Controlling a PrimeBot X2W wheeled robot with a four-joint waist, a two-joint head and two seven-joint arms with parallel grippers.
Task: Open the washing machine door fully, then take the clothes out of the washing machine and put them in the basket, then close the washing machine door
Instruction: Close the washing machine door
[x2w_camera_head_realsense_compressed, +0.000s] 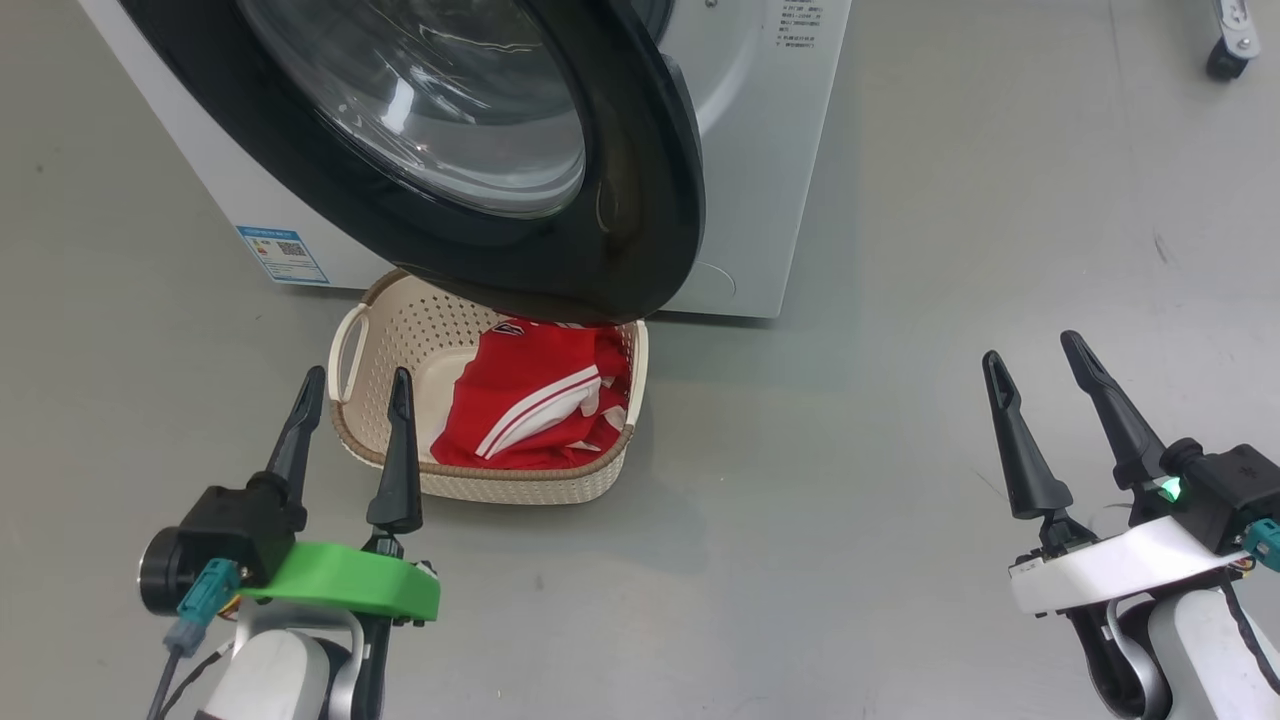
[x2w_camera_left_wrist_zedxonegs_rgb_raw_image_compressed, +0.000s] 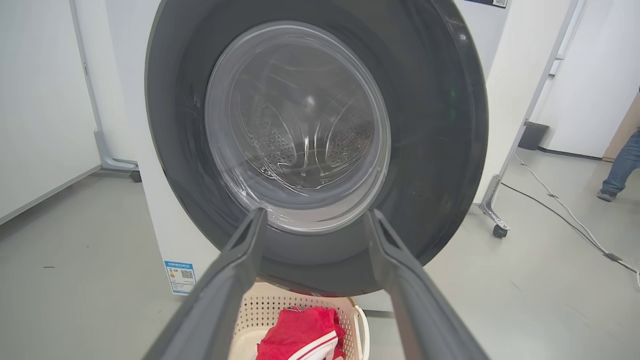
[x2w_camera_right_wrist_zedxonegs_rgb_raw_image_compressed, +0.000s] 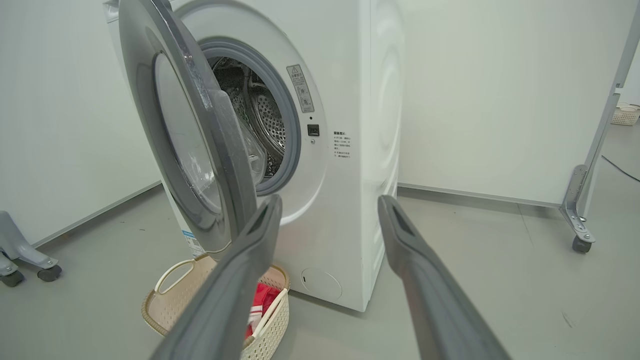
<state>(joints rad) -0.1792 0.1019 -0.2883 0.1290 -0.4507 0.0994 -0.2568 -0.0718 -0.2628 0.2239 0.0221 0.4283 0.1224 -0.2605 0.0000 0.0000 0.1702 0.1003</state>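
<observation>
Red clothes (x2w_camera_head_realsense_compressed: 530, 400) in basket (x2w_camera_head_realsense_compressed: 520, 490), perhaps one garment, left gripper (x2w_camera_head_realsense_compressed: 358, 374) and right gripper (x2w_camera_head_realsense_compressed: 1030, 347) fingers apart

Partly hidden basket (x2w_camera_head_realsense_compressed: 520, 485)
The washing machine door (x2w_camera_head_realsense_compressed: 640, 220) covers its far rim; the blue label's (x2w_camera_head_realsense_compressed: 283, 255) print is illegible.

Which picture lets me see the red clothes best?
The head view. It looks down into the basket, so the red clothes lie open with their white stripes showing. The left wrist view cuts them off at its bottom edge. In the right wrist view they are a small red patch inside the basket.
</observation>
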